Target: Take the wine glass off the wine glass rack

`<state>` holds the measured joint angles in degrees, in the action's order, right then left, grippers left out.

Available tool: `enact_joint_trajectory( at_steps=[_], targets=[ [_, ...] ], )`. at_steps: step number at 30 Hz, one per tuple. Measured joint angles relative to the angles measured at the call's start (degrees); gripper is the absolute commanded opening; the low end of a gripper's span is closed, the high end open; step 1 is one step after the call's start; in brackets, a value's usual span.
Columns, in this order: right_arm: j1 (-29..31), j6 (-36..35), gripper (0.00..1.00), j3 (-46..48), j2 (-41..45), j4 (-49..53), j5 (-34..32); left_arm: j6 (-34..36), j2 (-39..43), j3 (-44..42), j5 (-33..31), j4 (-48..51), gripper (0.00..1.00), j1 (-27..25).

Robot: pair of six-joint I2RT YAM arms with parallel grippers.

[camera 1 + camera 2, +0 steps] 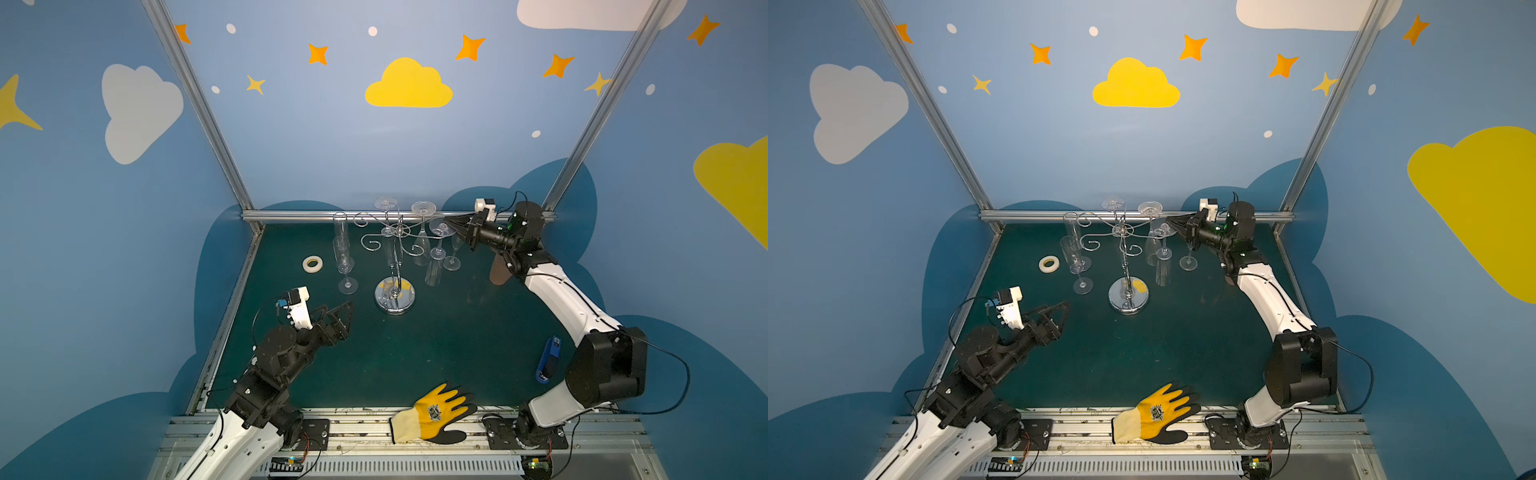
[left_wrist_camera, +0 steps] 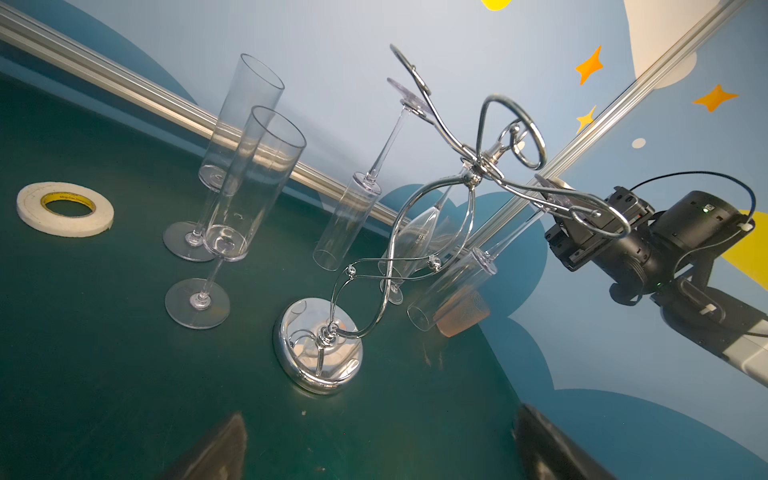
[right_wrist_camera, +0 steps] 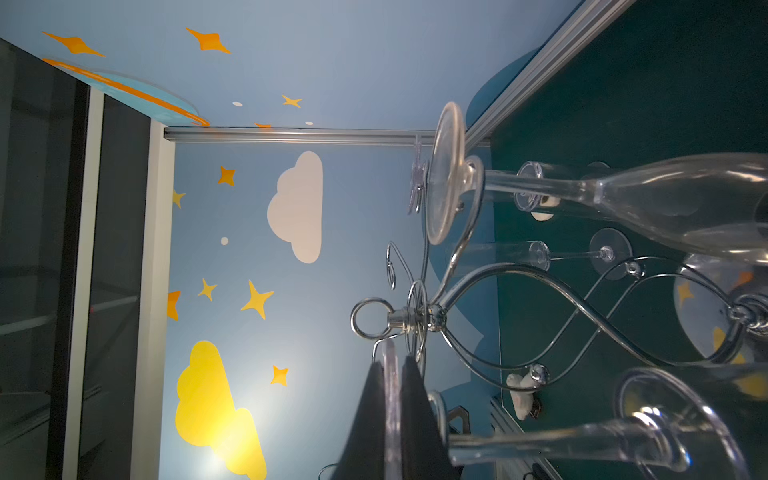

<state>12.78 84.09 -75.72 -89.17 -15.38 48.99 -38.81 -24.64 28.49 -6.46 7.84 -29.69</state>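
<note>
Removal is sitting at the grasp stage, by my reading. The right fingers (image 3: pixel 419 415) are pressing together on the thin clear foot of the wine glass (image 3: pixel 540 442), with the disc's edge showing between them in the right wrist view. That glass is hanging bowl-down from a curled arm of the wine glass rack (image 1: pixel 395 295), on the side facing the right arm. In a top view its foot (image 1: pixel 441 227) is lying right at the tips of the fingers. Its stem is running down through the wire curl, so the glass is not yet free of the rack.

The left fingers (image 2: pixel 220 449) are standing wide apart and holding nothing. They are hovering low over the table (image 1: pixel 436 345), well apart from the rack's mirrored base.

The next move, as I judge it, is calling for a small lift to unweight the foot. After that comes a slide outward through the open side of the curl, keeping the stem from catching on the wire. The grip is sitting on a slim, slick edge, so any twist is risking a slip. A neighbouring glass (image 3: pixel 446 174) is hanging just beside this one, and another glass (image 1: pixel 452 262) is standing on the table near it. The path out is therefore needing to stay narrow. The rack is looking light and top-heavy, so a snag could be tipping it.
</note>
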Motion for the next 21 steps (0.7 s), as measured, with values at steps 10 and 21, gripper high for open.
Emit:
enact_joint_trajectory(
  at_steps=[10,21],
  targets=[
    [-0.17,2.67,0.00,0.59,2.89,-0.24,-0.52,-0.02,1.20,-0.17,-0.35,0.31,0.99,0.00],
    [2.62,3.32,0.00,0.63,4.13,1.01,-1.53,-0.09,2.49,-1.99,-0.68,0.42,0.99,0.00]
  ],
)
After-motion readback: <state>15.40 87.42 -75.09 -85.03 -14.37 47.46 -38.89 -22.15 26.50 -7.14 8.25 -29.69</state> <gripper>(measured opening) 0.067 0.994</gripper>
